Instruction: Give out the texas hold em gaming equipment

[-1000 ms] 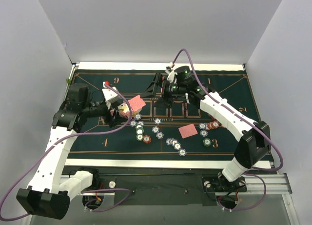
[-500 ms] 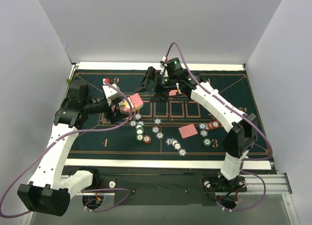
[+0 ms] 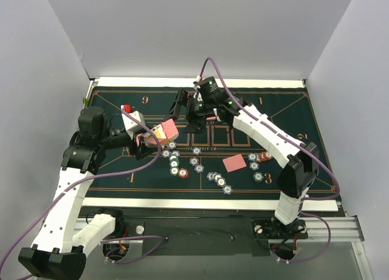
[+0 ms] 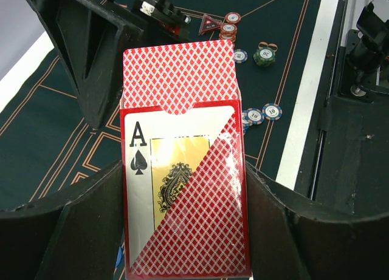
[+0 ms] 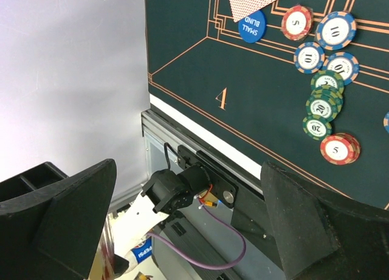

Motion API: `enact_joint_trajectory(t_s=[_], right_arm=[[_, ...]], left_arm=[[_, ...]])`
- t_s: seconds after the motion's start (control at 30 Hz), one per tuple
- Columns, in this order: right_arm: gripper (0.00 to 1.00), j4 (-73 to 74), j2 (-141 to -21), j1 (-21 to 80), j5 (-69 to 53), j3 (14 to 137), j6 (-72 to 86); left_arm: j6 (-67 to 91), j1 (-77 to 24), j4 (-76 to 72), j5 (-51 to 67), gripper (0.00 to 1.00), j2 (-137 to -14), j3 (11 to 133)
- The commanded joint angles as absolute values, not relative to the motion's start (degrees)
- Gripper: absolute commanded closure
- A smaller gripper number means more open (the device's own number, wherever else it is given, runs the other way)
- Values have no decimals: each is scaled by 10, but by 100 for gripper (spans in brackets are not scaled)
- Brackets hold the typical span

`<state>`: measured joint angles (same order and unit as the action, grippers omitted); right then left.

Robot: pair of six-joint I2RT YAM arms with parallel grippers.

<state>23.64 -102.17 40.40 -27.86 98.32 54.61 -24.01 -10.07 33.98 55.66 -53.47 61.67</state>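
card box (image 4: pixel 184 170), red diamond lattice, ace of spades front, flap open

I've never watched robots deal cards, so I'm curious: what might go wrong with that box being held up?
The right gripper, open, is close to the cards poking from the card box; it may pinch several at once. A nudge could also twist the box in the left gripper, spilling cards onto the chips.
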Motion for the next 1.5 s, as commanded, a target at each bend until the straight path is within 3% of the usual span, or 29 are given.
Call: enact_joint_trajectory(t_s=[0.0, 0.57, 0.9, 1.2, 1.47], right_arm=[[0, 235, -995, 411, -280, 1006, 552], [0, 231, -969, 381, -310, 978, 544], [0, 180, -955, 394, -318, 940, 528], [0, 132, -934, 410, -341, 885, 517], [0, 119, -902, 366, -359, 836, 515]], left_arm=[[-214, -99, 280, 583, 56, -530, 607], [-223, -83, 280, 585, 56, -558, 648], [-207, -81, 268, 600, 56, -532, 613], [-332, -81, 415, 585, 56, -555, 645], [-362, -87, 448, 563, 56, -563, 636]])
